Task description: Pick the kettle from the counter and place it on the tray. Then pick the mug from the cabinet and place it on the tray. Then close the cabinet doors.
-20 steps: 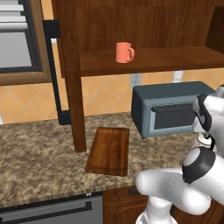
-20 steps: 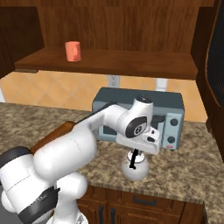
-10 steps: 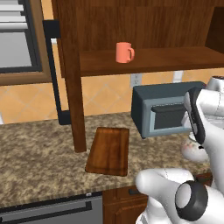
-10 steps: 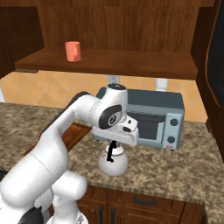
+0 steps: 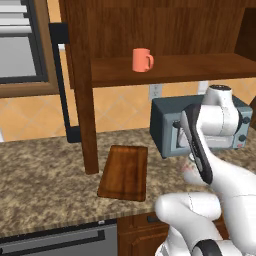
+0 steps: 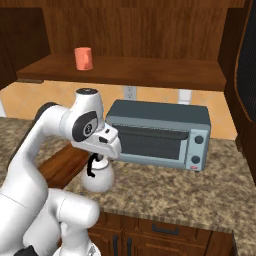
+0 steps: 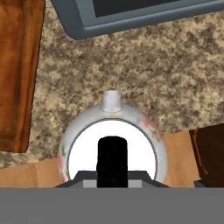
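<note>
A small round pale kettle (image 6: 98, 179) hangs by its thin black arched handle (image 6: 92, 165) from my gripper (image 6: 97, 160), which is shut on that handle. It hovers over the granite counter (image 6: 165, 187) near its front edge, just right of the tray (image 6: 64, 163). From above, the kettle (image 7: 112, 131) has its spout toward the toaster oven, and the tray (image 7: 17, 74) lies to its left. The wooden tray (image 5: 125, 172) is bare. The coral mug (image 5: 142, 60) (image 6: 83, 58) stands on the shelf (image 5: 170, 67) of the open cabinet.
A grey toaster oven (image 6: 160, 134) (image 5: 167, 125) sits at the back of the counter, right of the tray. An open cabinet door (image 5: 82, 100) with a black bar handle (image 5: 62, 85) juts out left of the tray. Another door (image 6: 247, 75) stands open at the far right.
My arm has swung left along the front of the toaster oven, carrying the kettle from near the oven's right end to a spot beside the tray. The mug and tray stayed put.
</note>
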Tool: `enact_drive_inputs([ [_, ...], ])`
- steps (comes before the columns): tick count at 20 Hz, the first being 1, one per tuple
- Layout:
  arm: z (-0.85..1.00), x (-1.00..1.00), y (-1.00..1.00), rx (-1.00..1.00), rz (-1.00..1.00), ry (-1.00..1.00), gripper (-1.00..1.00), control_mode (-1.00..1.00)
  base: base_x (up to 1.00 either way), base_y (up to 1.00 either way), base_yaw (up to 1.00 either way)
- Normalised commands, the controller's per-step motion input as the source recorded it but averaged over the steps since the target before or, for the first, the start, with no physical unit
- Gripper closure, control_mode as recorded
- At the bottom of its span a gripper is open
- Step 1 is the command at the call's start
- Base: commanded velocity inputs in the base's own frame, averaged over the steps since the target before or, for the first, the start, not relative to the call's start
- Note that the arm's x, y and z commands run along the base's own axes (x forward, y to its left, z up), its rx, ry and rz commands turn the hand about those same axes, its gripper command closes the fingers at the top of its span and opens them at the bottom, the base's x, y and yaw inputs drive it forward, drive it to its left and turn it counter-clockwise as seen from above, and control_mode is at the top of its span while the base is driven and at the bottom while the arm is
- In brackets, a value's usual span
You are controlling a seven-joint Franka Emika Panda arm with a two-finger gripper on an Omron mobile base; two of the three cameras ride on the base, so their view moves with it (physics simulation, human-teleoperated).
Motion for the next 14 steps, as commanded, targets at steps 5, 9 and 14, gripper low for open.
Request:
enact_drive_inputs([
  [5, 0.00, 0.17, 1.00, 0.00, 0.00, 0.01, 1.00, -1.00, 0.00, 0.00, 0.00],
  [9, -0.03, 0.44, 0.98, 0.00, 0.04, 0.00, 1.00, -1.00, 0.00, 0.00, 0.00],
  [14, -0.09, 0.48, 0.92, 0.00, 0.09, 0.00, 1.00, -1.00, 0.00, 0.00, 0.00],
])
